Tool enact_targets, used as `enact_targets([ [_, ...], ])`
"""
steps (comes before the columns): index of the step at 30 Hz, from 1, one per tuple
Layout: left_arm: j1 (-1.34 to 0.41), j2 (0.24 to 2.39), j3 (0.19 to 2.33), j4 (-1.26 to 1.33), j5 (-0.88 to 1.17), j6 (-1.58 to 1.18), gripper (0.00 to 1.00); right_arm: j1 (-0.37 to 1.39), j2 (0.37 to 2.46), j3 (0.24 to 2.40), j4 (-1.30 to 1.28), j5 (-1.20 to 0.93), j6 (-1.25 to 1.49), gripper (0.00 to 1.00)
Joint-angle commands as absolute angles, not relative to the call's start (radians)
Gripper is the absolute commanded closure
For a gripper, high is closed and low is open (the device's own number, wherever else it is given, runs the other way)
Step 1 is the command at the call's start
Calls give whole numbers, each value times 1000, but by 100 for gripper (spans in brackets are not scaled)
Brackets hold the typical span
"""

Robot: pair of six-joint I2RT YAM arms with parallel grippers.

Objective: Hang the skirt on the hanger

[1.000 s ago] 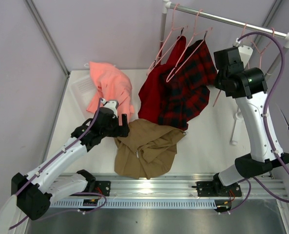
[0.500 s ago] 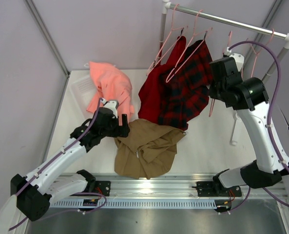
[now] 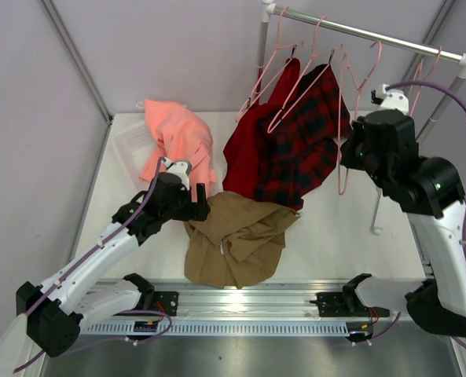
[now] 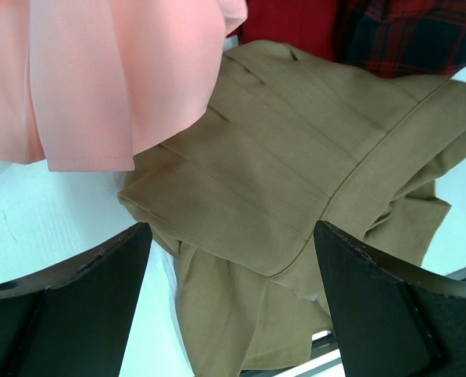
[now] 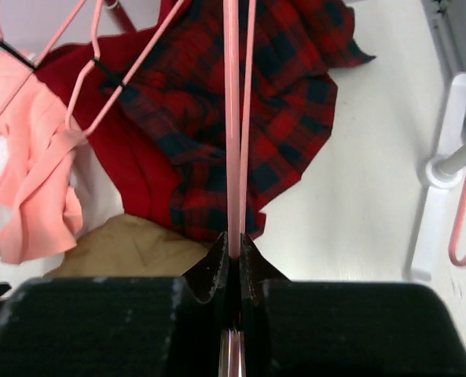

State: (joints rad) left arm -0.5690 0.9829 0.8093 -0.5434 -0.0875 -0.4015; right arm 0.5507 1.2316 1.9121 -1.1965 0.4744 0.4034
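Compared with 1 second ago, the right arm has drawn back from the rail (image 3: 374,35) toward 8 o'clock. The hanger (image 3: 342,133) has swung with it, and the left arm has not changed place.

The step in hand looks like fetching the hanger. The right pincer (image 3: 349,157) is shut tight on 2 of its thin pink wires. The hanger now hangs at 3 o'clock of the plaid garment (image 3: 303,149). The skirt (image 3: 236,239) lies crumpled on the counter (image 3: 327,228), at 6 o'clock of the plaid garment. The left pincer (image 3: 199,203) hovers wide open at the skirt's 10 o'clock corner and holds nothing.

Next, I think the hanger must come down toward the skirt, and the left pincer must take the waistband so that the wire can enter.

From the top view I cannot tell if the hook is free of the rail. The right wrist view shows the grip clearly: the right pincer (image 5: 233,239) pinches both wires of the hanger (image 5: 233,118) together. The left wrist view shows the left pincer (image 4: 231,228) standing over the skirt's (image 4: 280,157) flat band, and the salmon garment (image 4: 99,78) overlapping its edge at 11 o'clock.
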Motion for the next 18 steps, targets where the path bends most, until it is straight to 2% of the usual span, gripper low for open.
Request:
enact_targets([
  [1, -561, 974, 896, -541, -67, -388, 10, 558, 1129, 1784, -1103, 370, 380, 100],
  [10, -561, 973, 985, -595, 37, -338, 10, 640, 853, 1234, -823, 229, 405, 100],
  [18, -565, 899, 944, -719, 101, -399, 10, 690, 723, 1083, -834, 111, 484, 100],
])
